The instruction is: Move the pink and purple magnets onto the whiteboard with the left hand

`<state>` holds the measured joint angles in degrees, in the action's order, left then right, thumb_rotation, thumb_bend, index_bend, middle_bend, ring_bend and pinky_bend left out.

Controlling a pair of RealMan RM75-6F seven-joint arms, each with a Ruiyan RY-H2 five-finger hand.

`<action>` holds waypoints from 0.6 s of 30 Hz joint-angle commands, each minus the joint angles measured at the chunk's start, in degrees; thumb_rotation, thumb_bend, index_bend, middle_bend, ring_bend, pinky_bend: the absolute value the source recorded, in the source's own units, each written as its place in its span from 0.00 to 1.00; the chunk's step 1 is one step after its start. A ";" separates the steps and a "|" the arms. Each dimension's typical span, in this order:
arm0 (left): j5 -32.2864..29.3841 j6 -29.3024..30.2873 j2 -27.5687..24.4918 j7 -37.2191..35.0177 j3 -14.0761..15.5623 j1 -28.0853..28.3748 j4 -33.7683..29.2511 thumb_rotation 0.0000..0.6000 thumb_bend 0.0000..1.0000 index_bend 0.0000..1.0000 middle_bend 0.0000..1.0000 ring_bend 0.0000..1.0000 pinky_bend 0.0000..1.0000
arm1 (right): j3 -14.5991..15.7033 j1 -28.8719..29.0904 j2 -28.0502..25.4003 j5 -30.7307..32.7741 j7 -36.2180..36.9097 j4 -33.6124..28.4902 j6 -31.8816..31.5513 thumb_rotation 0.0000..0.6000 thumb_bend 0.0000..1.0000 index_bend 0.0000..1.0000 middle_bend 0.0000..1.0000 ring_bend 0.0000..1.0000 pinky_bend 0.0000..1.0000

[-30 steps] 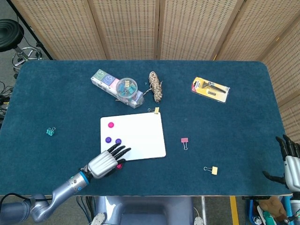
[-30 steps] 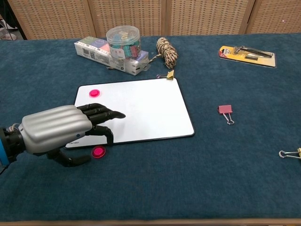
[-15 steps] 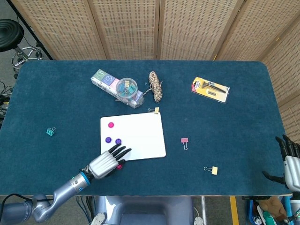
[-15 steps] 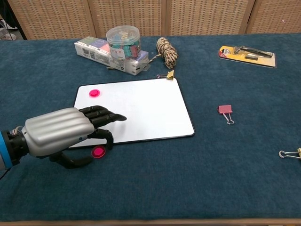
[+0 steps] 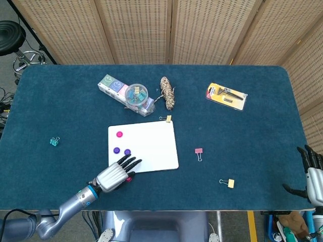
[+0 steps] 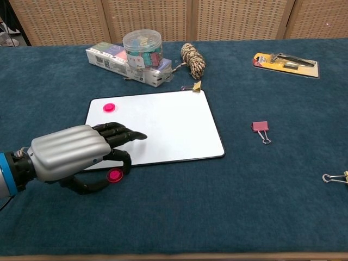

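- Left hand (image 6: 70, 155) low at the near-left corner of the whiteboard (image 6: 174, 122); long fingers stretch over the board edge, thumb curls underneath toward the loose pink magnet (image 6: 114, 175).
- That magnet lies on the blue table (image 6: 228, 206), just off the board's near edge, between thumb and a bent finger. Looks like the start of a pinch, but cannot tell if the tips touch it; it sits flat on the cloth, not lifted.
- Hand sits this low and flat probably because the disc is thin and needs a grab from the sides.
- Second pink magnet (image 6: 110, 107) is already on the board, near the far-left corner.
- Two purple magnets (image 5: 121, 151) are on the board too, seen from the head camera; in the chest view the hand hides them.
- So judging by layout: only the one pink disc is left off the board; a short hop onto the board finishes it.
- Risk: the disc slides on the cloth or jumps toward the purple ones.
- Right hand (image 5: 312, 174) at the far right table edge, fingers spread, holding nothing, well apart from the work.
- Unused clutter: pink clip (image 6: 260, 128), rope bundle (image 6: 193, 60), round clip tub (image 6: 142, 46).
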<state>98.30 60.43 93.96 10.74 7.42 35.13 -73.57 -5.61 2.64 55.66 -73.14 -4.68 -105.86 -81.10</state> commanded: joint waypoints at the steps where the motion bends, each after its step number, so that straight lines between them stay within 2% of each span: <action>1: 0.22 0.33 0.06 -0.15 0.01 -0.04 0.09 1.00 0.38 0.65 0.00 0.00 0.00 | -0.01 0.02 0.02 0.01 0.02 0.02 0.02 1.00 0.00 0.00 0.00 0.00 0.00; 18: 0.87 2.28 -0.24 0.02 -0.44 -0.38 -0.50 1.00 0.38 0.69 0.00 0.00 0.00 | 0.02 0.03 -0.06 0.04 0.17 -0.04 0.14 1.00 0.00 0.00 0.00 0.00 0.00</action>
<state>99.24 62.57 93.73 10.82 7.14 34.75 -73.99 -5.59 2.67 55.60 -73.10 -4.52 -105.90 -80.97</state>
